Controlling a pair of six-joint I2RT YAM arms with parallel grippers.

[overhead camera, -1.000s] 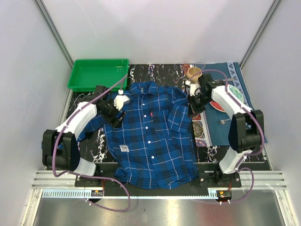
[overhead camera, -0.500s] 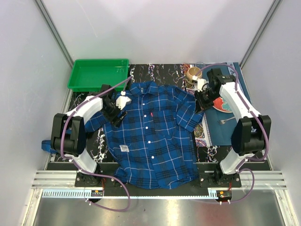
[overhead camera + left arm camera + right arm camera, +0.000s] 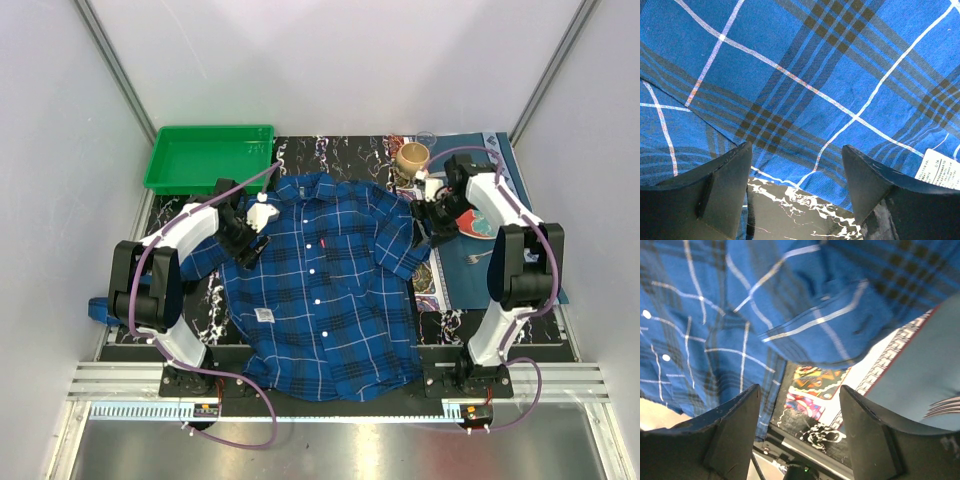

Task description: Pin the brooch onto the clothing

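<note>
The clothing, a blue plaid shirt [image 3: 320, 300], lies spread face up on the dark table. My left gripper [image 3: 245, 252] stands open low over the shirt's left shoulder and sleeve. In the left wrist view the plaid cloth [image 3: 805, 65] fills the frame, and the left gripper [image 3: 795, 147] has only cloth edge and black marble between its fingers. My right gripper [image 3: 423, 231] is open beside the right sleeve. In the right wrist view the sleeve cuff [image 3: 830, 325] hangs just beyond the empty right gripper [image 3: 800, 387]. The brooch is out of view.
A green tray [image 3: 210, 157] sits at the back left. A tan cup [image 3: 412, 155], a plate [image 3: 472, 222] and a fork [image 3: 480, 258] rest on the blue patterned placemat [image 3: 450, 290] at the right. A white label [image 3: 941, 170] lies on the shirt.
My right gripper has opened and let go of the right sleeve, which now lies spread toward the placemat. The left arm shifted slightly early on, its gripper staying open.
</note>
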